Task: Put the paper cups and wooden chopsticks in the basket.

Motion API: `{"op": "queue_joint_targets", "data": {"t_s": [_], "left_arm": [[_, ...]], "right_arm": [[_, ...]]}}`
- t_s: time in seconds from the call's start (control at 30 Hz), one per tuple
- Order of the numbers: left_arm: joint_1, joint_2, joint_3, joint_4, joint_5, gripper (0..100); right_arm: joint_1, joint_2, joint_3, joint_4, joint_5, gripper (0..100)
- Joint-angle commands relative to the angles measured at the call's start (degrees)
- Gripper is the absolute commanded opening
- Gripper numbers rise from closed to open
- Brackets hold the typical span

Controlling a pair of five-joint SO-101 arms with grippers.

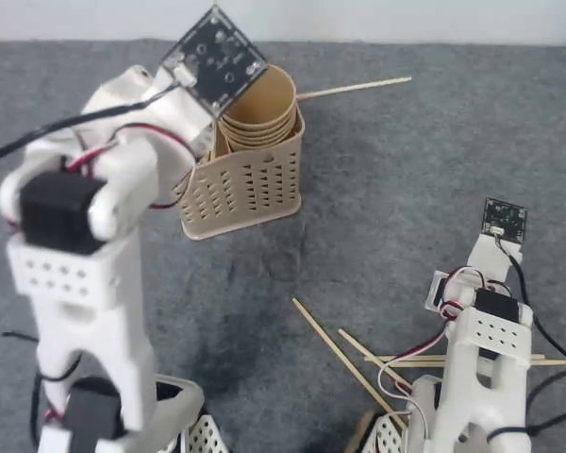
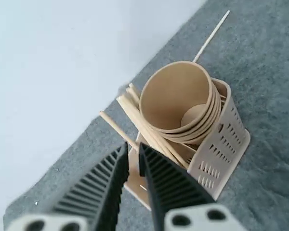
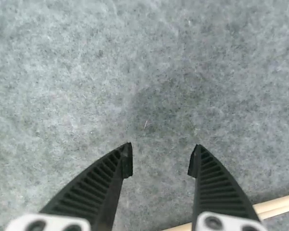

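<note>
Standing toward the far side of the grey, felt-like desk [image 1: 415, 179], the basket [image 1: 250, 193] is a tan plastic tub with rows of small slots punched through its walls, and it sits upright with the left arm beside it. Inside it the paper cups [image 1: 261, 99] are plain brown and nested into a single stack, their round mouths open upward and the stack leaning against one wall. Pale wooden chopsticks [image 2: 149, 132] lean in the same basket just beside the stack, their thin ends poking above the rim. One lone chopstick [image 1: 354, 89] lies flat on the desk behind the basket, its near end close to the rim. A few loose chopsticks [image 1: 344, 357] lie crossed over one another on the near part of the desk, around the base of the right arm and well apart from the basket. The left end effector [image 2: 133, 159] hangs above the basket's near edge with its ribbed black fingers drawn almost together, only a thin slit between them. The right end effector [image 3: 159, 161] is about half open and holds nothing, over bare desk
</note>
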Motion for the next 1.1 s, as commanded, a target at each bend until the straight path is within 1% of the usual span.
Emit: {"op": "queue_joint_targets", "data": {"t_s": [0.0, 0.2, 0.27, 0.4, 0.47, 0.57, 0.67, 0.83, 0.9, 1.0, 1.07], "left_arm": [[0.2, -4.0, -1.5, 0.6, 1.9, 4], [0.1, -4.0, -1.4, 2.2, 17.8, 4], [-0.8, -4.3, 0.5, 2.4, 23.9, 4], [-8.0, -4.5, 8.4, 0.2, 36.9, 4], [-13.2, -4.7, 14.2, -4.3, 41.1, 3], [-18.9, -8.4, 24.5, -13.5, 41.4, 3], [-21.7, -16.3, 36.4, -21.0, 41.1, 3], [-22.5, -33.1, 56.0, -28.4, 37.9, 4], [-23.9, -39.2, 63.1, -30.4, 37.6, 4], [-31.6, -46.5, 71.0, -34.0, 36.4, 4], [-37.2, -49.1, 75.1, -36.5, 36.5, 4]], "right_arm": [[-0.7, -1.1, -1.6, -0.7, -0.6, 20.2], [-0.6, -1.1, -1.6, -0.7, -0.6, 20.2], [-0.3, -1.1, -1.6, -0.7, -0.6, 20.2], [-0.2, -1.1, -1.6, -0.7, -0.7, 20.2], [-0.2, -1.1, -1.6, -0.7, -0.8, 20.2], [-0.2, -1.0, -1.7, -0.7, -3.4, 20.2], [-0.1, -1.0, -1.8, -0.6, -4.2, 20.2], [0.9, -1.0, -2.5, 0.1, -4.3, 20.2], [0.9, -1.0, -4.4, 2.6, -4.3, 20.2], [0.9, -1.0, -8.7, 7.9, -4.3, 20.2], [0.9, -1.0, -12.3, 10.9, -4.3, 20.2]]}}
